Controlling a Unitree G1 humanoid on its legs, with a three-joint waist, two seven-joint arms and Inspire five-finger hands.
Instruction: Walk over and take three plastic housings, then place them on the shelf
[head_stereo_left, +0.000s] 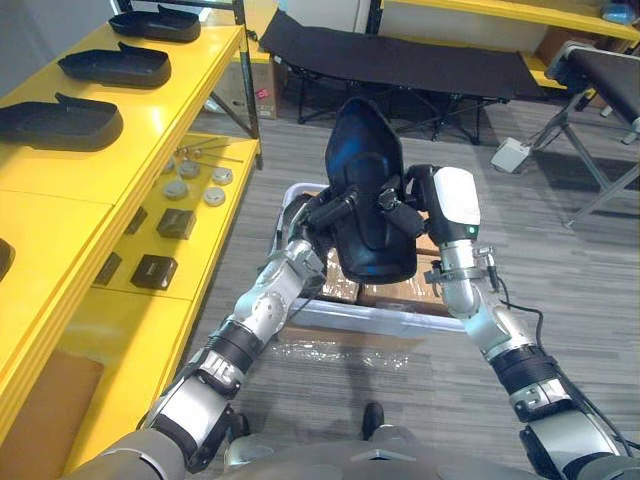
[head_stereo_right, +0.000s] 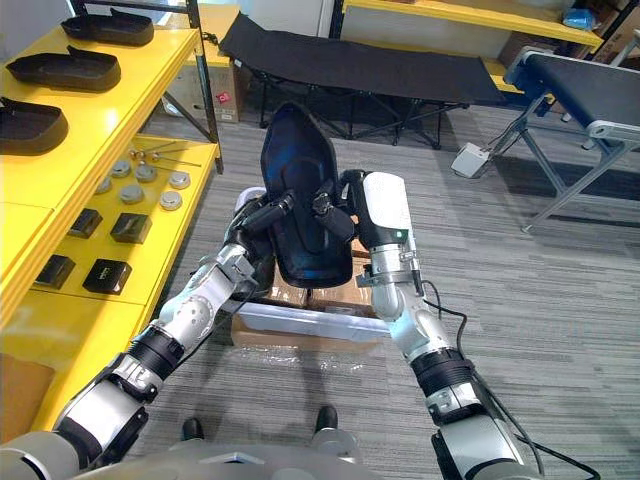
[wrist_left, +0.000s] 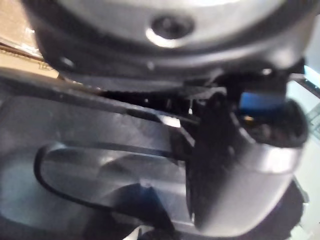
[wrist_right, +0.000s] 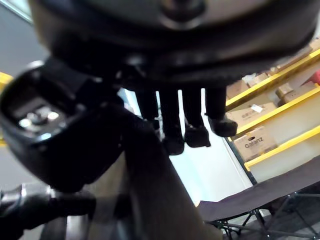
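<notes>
A black plastic housing stands upright in the air in front of me, held between both hands. My left hand grips its left edge with curled fingers. From the other side my right hand clamps it, the thumb on the front and the fingers curled behind. The left wrist view shows the housing's hollow inside from close up. Four more black housings lie in a row on the top of the yellow shelf to my left.
Small black boxes and round metal discs lie on the lower shelf level. A white crate with cardboard boxes sits on the floor under my hands. A black folding cot stands behind, and a white box lies on the floor at right.
</notes>
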